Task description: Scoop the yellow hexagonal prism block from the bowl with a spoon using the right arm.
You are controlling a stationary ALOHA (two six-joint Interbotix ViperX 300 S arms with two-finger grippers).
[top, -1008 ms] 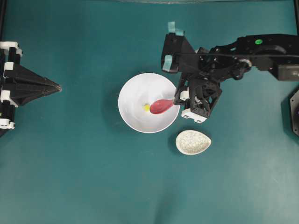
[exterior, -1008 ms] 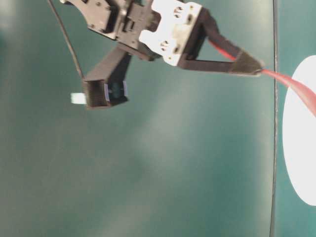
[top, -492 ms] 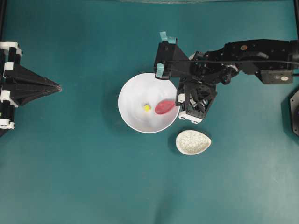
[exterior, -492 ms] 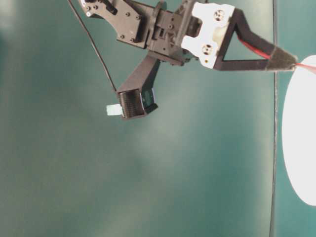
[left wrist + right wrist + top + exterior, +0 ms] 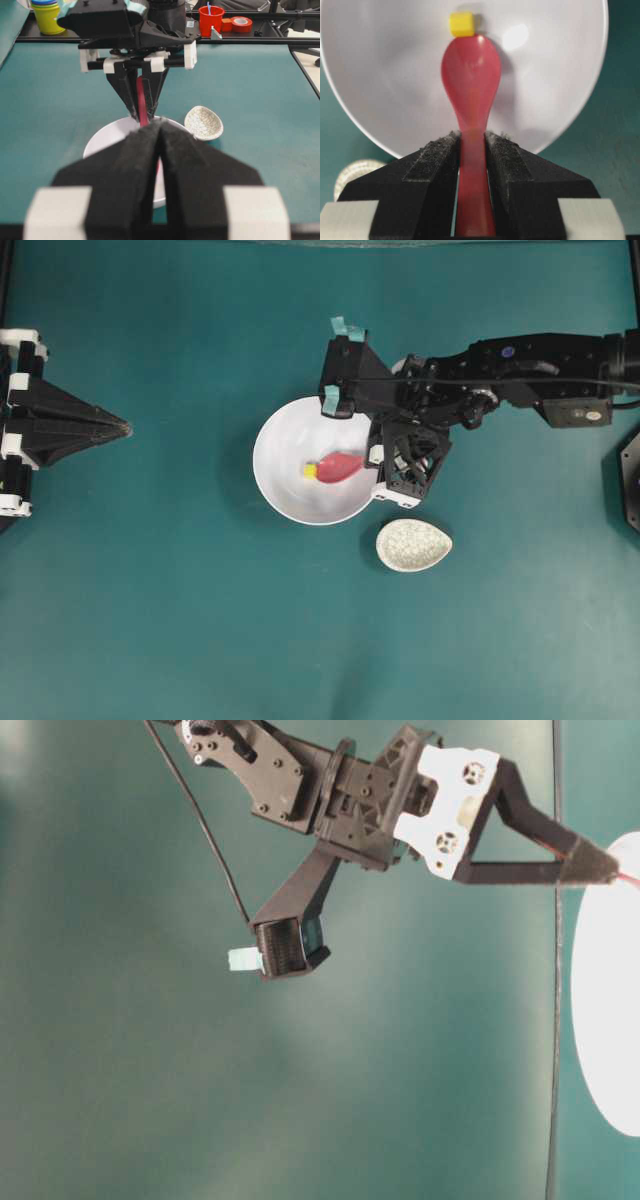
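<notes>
- Overhead view: the large round white bowl (image 5: 312, 502) holds the tiny yellow hexagonal prism block (image 5: 310, 471), which touches the tip of the glossy pink-red soup spoon (image 5: 340, 467). The right gripper (image 5: 378, 456) sits at the bowl's rim.
- Table-level view: black right arm (image 5: 340, 795) reaches toward the bowl.
- Left wrist view: the left gripper (image 5: 161, 150) has its fingers pressed together, holding nothing. No legible writing.
- Right wrist view: the right gripper pinches the spoon's handle; the block lies against the scoop's far edge.
</notes>
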